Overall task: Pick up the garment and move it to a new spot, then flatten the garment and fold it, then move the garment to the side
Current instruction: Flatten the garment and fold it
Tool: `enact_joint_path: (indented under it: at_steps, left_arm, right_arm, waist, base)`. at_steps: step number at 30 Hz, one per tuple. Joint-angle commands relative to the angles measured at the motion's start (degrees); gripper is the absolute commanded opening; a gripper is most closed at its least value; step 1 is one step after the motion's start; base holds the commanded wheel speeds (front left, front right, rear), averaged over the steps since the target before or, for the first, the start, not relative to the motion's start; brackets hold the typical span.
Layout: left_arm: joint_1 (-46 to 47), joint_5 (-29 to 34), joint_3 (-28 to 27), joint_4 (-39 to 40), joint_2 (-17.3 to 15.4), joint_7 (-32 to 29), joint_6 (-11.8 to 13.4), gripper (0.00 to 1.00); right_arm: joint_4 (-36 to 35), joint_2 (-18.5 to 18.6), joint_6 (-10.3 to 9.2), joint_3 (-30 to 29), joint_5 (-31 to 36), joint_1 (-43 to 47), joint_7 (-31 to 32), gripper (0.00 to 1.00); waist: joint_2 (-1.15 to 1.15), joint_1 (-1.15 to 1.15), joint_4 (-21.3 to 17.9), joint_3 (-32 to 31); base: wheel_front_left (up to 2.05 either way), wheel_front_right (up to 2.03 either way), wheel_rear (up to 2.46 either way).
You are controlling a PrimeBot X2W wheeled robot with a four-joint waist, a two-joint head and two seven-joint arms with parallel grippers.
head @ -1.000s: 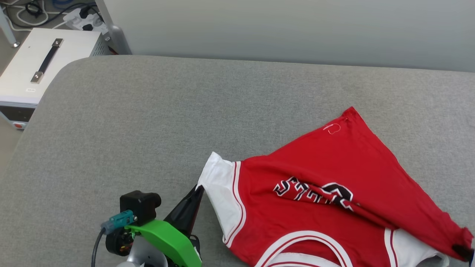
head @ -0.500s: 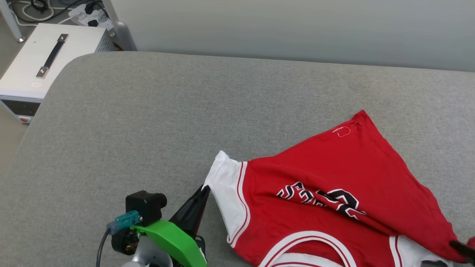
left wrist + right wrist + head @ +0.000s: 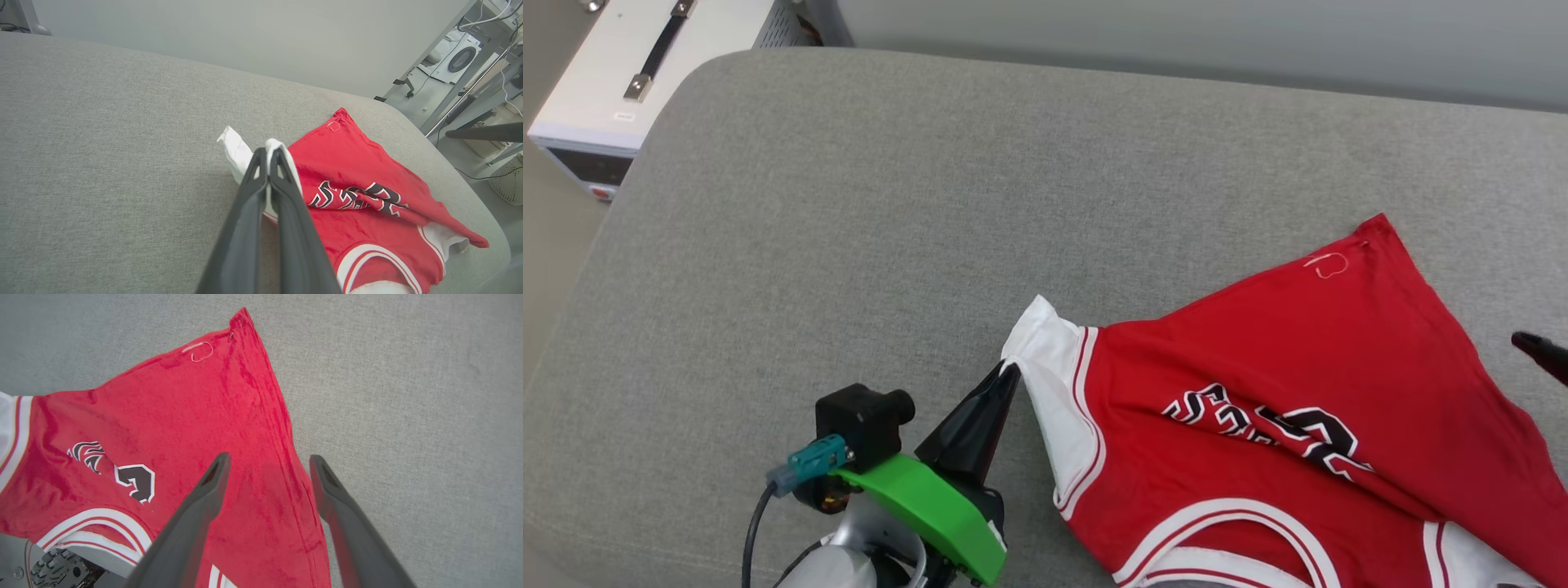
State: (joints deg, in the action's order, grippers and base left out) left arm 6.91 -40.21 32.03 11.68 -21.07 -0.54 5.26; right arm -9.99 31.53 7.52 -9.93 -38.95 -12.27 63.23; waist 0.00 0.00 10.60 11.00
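Roughly on the right half of a wide grey cushion (image 3: pixel 849 204) lies a red shirt (image 3: pixel 1258 367), rumpled, its black-and-white lettering creased and its striped collar toward the cushion's near edge. The left arm rises from that near edge with a green cover (image 3: pixel 923 514) on its wrist, its long dark fingers slanting up and to the right. The left gripper (image 3: pixel 1010 369) is pinched closed on the shirt's white cuff (image 3: pixel 1054 384), near the cushion's middle. The right gripper (image 3: pixel 270 458) hangs above the cushion's right side, fingers spread wide with nothing between them, one over the shirt's red side hem and the other over bare cushion. A white box (image 3: pixel 605 90) stands beyond the cushion's far left corner.
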Motion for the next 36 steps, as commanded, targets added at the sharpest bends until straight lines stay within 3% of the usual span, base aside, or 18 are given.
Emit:
enact_joint_path:
  at_steps: [1, 14, 24, 33, 34, 36]
  left_arm:
    - [1.42, 0.80, 0.27, 0.31, 0.50, 0.16, -0.40, 0.00]
    - [6.13, 1.79, 2.84, -0.65, 3.56, 1.31, -2.64, 0.00]
    - [6.91, 1.73, 3.70, -1.77, 4.53, 2.02, -3.17, 0.00]
    - [7.47, 1.56, 4.28, -2.72, 5.23, 2.59, -3.58, 0.00]
    - [7.62, 1.56, 4.28, -2.87, 5.30, 2.67, -3.59, 0.00]
    - [7.85, 1.48, 4.25, -3.12, 5.46, 2.79, -3.59, 0.00]
  right_arm:
    - [0.11, 0.48, -0.03, 1.04, 0.51, -2.69, 0.96, 1.00]
    - [11.00, 3.27, -0.03, 9.75, 5.43, -21.33, 6.66, 1.00]
    - [17.85, 6.15, -0.03, 13.25, 7.25, -24.41, 7.01, 1.00]
    - [19.12, 7.35, -0.03, 15.55, 5.83, -22.28, 8.81, 1.00]
    - [19.01, 7.39, -0.03, 15.72, 5.67, -21.89, 9.36, 0.70]
    - [18.71, 7.48, -0.03, 15.71, 5.60, -21.37, 9.69, 0.00]
  waist:
    - [0.00, 0.00, 2.89, 3.97]
    - [0.00, 0.00, 11.26, 13.63]
    - [0.00, 0.00, 14.26, 15.68]
    - [0.00, 0.00, 15.21, 16.96]
    - [0.00, 0.00, 15.25, 17.06]
    - [0.00, 0.00, 15.36, 17.18]
  base:
    - [0.00, 0.00, 0.00]
    - [0.00, 0.00, 0.00]
    - [0.00, 0.00, 0.00]
    - [0.00, 0.00, 0.00]
    - [0.00, 0.00, 0.00]
    - [0.00, 0.00, 0.00]
